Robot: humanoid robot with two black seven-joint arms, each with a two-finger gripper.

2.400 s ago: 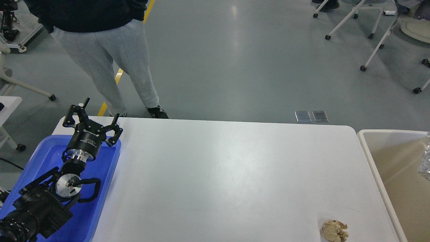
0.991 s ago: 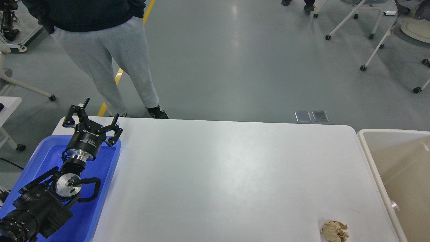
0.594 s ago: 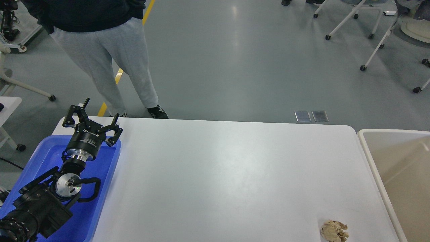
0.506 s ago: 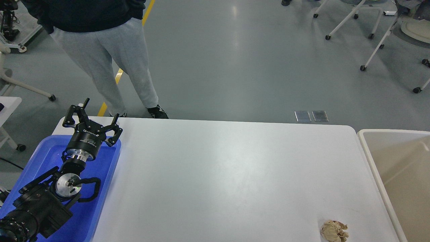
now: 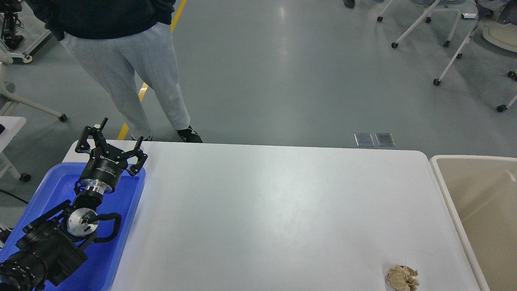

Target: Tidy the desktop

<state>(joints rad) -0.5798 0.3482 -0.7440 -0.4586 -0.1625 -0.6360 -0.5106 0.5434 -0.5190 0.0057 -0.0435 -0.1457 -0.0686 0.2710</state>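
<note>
White desk (image 5: 274, 210) fills the view's centre, with a crumpled paper ball (image 5: 401, 277) at its 5 o'clock corner. At 9 o'clock, the left claw (image 5: 112, 139) hovers over a blue tray (image 5: 121, 226), fingers spread apart (holding nothing). Beige bin (image 5: 480, 210) sits at 3 o'clock.

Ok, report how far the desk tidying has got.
Mostly done by the look of it: the large white rectangular desktop is bare except for one crumpled brown paper ball near its front right corner, beside the beige plastic bin. Nothing is in hand: the left gripper hangs open over the blue plastic tray; the right arm is out of view. Left: bin that paper ball.
</note>
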